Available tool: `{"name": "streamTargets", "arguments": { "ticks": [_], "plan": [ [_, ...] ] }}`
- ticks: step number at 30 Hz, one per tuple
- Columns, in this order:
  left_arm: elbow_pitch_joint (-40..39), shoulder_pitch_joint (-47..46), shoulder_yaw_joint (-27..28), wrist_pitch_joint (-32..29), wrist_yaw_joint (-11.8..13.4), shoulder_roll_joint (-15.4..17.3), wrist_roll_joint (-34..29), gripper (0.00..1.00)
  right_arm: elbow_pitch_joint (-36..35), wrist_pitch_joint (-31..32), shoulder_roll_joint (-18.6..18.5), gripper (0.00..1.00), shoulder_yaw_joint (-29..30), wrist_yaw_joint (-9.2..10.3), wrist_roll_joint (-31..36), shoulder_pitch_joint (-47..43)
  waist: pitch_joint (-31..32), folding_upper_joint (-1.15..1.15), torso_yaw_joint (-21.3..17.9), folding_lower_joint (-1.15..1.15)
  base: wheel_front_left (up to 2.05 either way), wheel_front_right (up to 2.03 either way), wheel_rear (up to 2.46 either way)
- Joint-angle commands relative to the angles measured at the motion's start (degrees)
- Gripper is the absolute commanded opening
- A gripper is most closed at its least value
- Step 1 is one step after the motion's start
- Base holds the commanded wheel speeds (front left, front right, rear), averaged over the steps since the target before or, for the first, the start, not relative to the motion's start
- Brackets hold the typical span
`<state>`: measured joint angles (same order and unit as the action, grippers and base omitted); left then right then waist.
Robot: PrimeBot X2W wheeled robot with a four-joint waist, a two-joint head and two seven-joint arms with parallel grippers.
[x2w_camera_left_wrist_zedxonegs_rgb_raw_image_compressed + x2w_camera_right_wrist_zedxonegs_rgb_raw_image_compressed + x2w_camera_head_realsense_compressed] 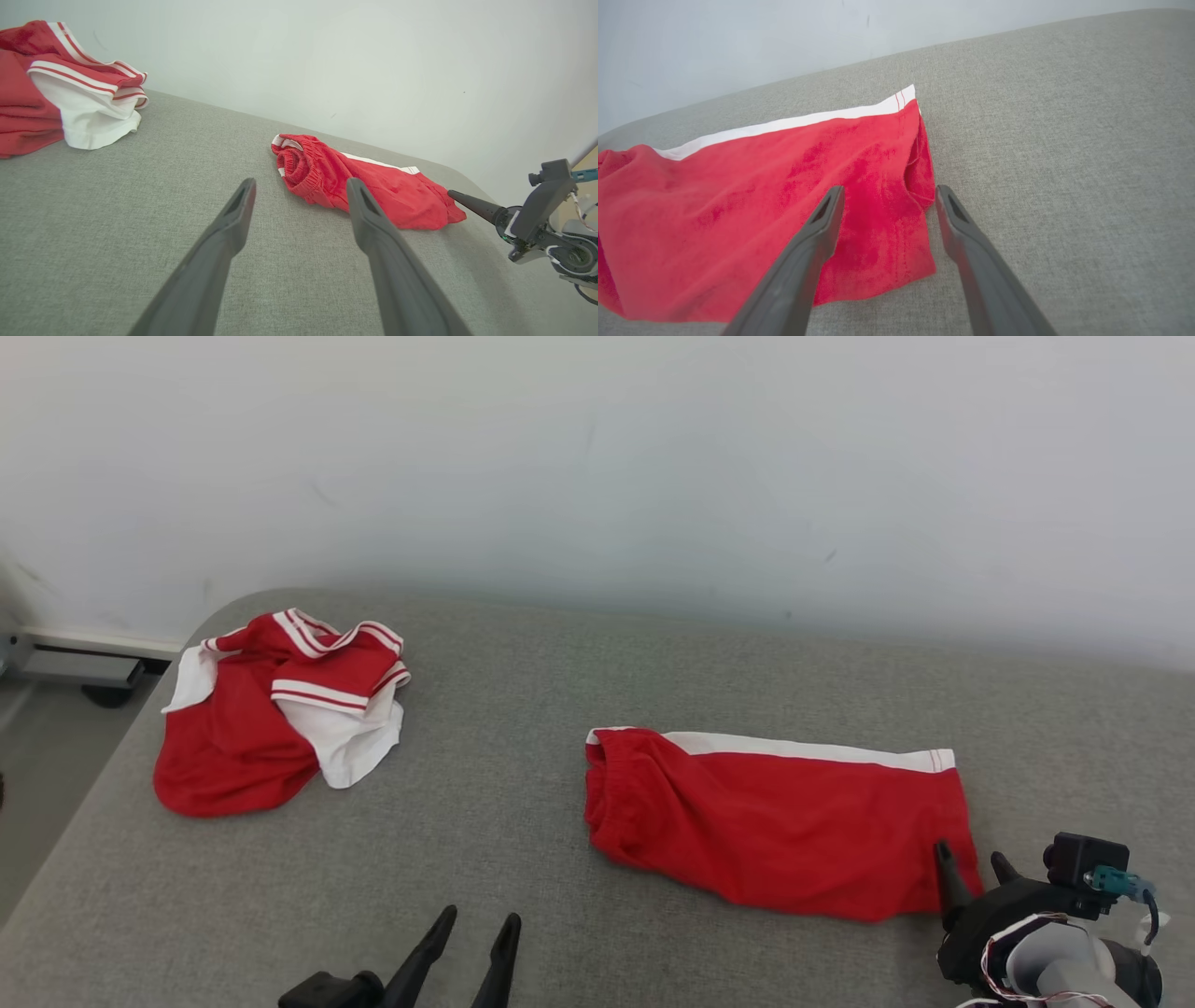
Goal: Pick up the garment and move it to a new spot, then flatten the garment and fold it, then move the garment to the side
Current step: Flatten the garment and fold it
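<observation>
The garment [775, 821], red shorts with a white side stripe, lies folded lengthwise on the grey fabric surface, right of centre. Its waistband end [299, 168] points left and its hem [920, 154] points right. My right gripper [970, 852] is open at the hem's near corner. In the right wrist view its fingers [889, 189] straddle that corner, one over the red cloth and one over bare fabric, holding nothing. One of its fingers [472, 204] shows just right of the shorts. My left gripper [480, 917] is open and empty, short of the waistband [300, 183].
A second crumpled red and white garment [252, 737] lies at the far left of the grey surface [523, 821], also in the left wrist view [79, 107]. The surface drops to the floor [37, 784] on the left. A pale wall [653, 476] runs behind.
</observation>
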<state>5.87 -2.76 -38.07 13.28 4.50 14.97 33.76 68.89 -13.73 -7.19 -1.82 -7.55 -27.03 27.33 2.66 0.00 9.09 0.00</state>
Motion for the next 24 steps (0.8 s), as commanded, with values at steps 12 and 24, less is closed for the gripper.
{"name": "streamTargets", "arguments": {
  "ticks": [12, 24],
  "plan": [
    [0.7, 2.0, 4.1, 1.5, 2.1, -0.2, 1.5, 1.0, -28.6, -1.5, 1.4, 1.0, 4.1, 0.12, 6.0, -13.4, 1.6, 0.0, -5.5, 0.0, 0.0, 0.0, 0.0],
    [1.0, 2.6, 9.8, 1.9, 5.8, 1.5, -1.0, 1.0, -49.5, -1.5, 4.0, 1.0, 2.1, 0.12, 7.5, -25.8, 1.5, 0.0, -8.4, 0.0, 0.0, 0.0, 0.0]
  ]
}}
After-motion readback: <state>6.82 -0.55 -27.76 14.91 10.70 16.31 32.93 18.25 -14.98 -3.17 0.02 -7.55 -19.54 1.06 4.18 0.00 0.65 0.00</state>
